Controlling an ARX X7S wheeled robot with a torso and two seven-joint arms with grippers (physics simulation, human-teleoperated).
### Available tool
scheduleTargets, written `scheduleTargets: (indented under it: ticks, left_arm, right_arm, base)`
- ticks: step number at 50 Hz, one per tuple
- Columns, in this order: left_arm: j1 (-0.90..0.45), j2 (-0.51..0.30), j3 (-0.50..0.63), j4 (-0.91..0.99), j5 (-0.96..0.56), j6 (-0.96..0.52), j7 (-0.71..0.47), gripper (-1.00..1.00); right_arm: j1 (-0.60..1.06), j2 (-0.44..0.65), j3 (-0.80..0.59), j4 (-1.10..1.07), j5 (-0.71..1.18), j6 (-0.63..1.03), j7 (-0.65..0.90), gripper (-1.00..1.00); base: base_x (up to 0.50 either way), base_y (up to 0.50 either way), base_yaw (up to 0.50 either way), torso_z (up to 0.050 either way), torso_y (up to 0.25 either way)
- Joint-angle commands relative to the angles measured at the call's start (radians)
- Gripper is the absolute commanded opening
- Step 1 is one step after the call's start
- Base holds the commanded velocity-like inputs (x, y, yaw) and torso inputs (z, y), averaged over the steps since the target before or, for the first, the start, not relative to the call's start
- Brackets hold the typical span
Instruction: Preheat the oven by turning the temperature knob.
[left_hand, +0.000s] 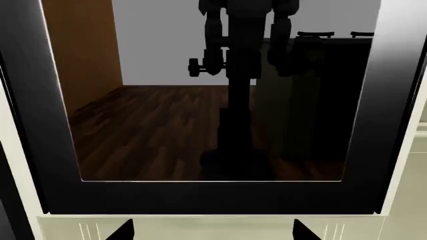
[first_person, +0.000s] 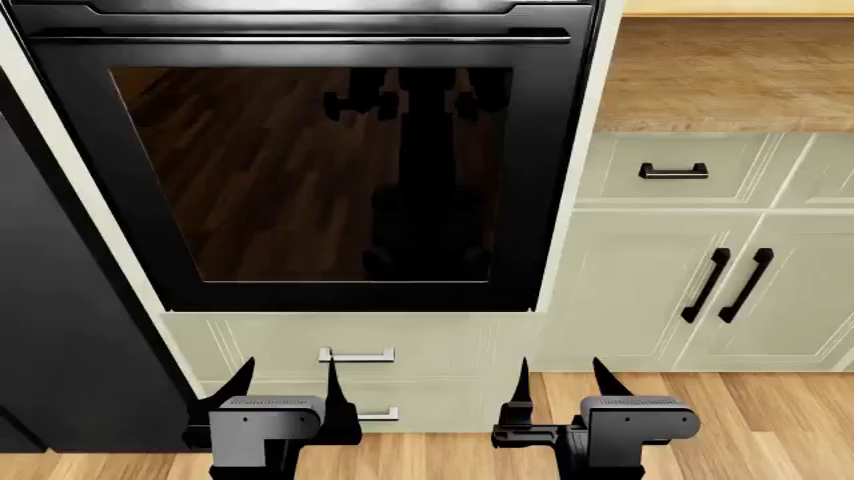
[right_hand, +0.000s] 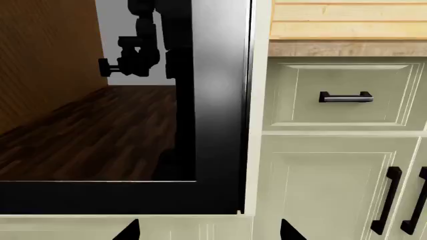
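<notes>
The oven (first_person: 80, 150) is a large black appliance with a dark glass door that mirrors the wood floor and my own body. Its long bar handle (first_person: 300, 36) runs along the door's top in the head view. The door also fills the left wrist view (left_hand: 40, 125) and part of the right wrist view (right_hand: 213, 100). The control panel and the temperature knob are out of view. My left gripper (first_person: 284, 384) and right gripper (first_person: 558, 382) are open and empty, held low in front of the drawers under the oven, apart from it.
Pale green cabinets stand right of the oven: a drawer with a black handle (first_person: 673, 172) and doors with vertical black handles (first_person: 727, 285). A wooden countertop (first_person: 727, 75) lies above them. Drawers with silver pulls (first_person: 355, 355) sit below the oven. A dark panel (first_person: 54, 340) stands at the left.
</notes>
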Motion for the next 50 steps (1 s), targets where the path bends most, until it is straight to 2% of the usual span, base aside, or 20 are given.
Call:
scheduleTargets:
  ticks: [1, 18, 50]
  left_arm:
    - [-0.001, -0.016, 0.02, 0.0, -0.011, -0.003, -0.019, 1.0]
    - [-0.003, -0.058, 0.07, 0.005, -0.032, -0.015, -0.079, 1.0]
    - [-0.005, -0.096, 0.119, 0.002, -0.067, -0.011, -0.127, 1.0]
  right_arm:
    - [-0.002, 0.015, -0.018, -0.003, 0.014, 0.001, 0.024, 1.0]
    - [-0.001, 0.056, -0.065, -0.009, 0.056, 0.003, 0.086, 1.0]
    - [0.003, 0.095, -0.11, -0.006, 0.102, -0.01, 0.125, 1.0]
  base:
    - [0.0, 0.0, 0.0, 0.0, 0.0]
    - [0.0, 0.0, 0.0, 0.0, 0.0]
    - [0.0, 0.0, 0.0, 0.049, 0.0]
